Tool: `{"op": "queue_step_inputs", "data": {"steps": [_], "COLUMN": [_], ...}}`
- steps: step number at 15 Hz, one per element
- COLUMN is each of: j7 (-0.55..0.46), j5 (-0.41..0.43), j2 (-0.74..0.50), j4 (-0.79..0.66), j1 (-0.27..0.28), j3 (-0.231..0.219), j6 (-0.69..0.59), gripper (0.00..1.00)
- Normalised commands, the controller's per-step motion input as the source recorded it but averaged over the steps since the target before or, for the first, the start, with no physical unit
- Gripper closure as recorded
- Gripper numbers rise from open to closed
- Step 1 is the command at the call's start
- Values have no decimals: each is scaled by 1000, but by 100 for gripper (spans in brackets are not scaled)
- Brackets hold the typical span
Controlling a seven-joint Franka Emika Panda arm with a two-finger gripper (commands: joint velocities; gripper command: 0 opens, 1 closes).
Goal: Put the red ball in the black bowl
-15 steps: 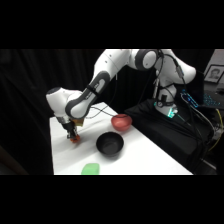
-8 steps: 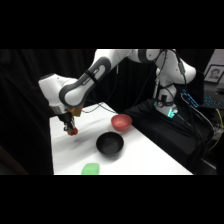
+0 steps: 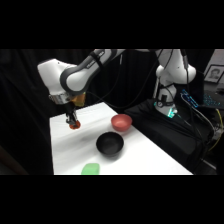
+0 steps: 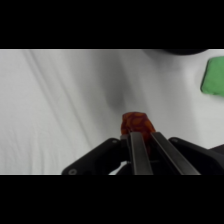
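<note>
Gripper (image 3: 73,123) hangs above the white table (image 3: 135,155), near its far left part in the side view, fingers (image 4: 139,150) clenched on the red ball (image 4: 134,124). Wrist view confirms: ball pinched at the fingertips, clear of the tabletop, a soft shadow on the white surface beyond it. Ball is off the table, carried. Black bowl (image 3: 109,143) sits on the table toward the picture's lower right of the gripper, apart from it, with open tabletop between. Pink-red bowl (image 3: 121,121) stands just beyond the black one, nearly touching it. Green object (image 3: 91,169) lies at the table's near edge. Judgement: grasp done, carry to come; the move must run across and toward the camera to get over the black bowl's mouth, stopping short of the pink one.
</note>
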Motion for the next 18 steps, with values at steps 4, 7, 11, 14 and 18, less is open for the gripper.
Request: {"op": "queue_step_inputs", "data": {"steps": [4,7,11,14,18], "j7": [-83,-54,-36,-15,-5], "j5": [-43,-35,-19,-9,-9], "j2": [-646,-617,-540,-437,-307], "j4": [-743,-756,-700,-588,-466], "j1": [128,116,98,81,60], "j3": [35,61,74,67,51], "j6": [116,200,257,280,294], "gripper": [98,98,98,98,98]}}
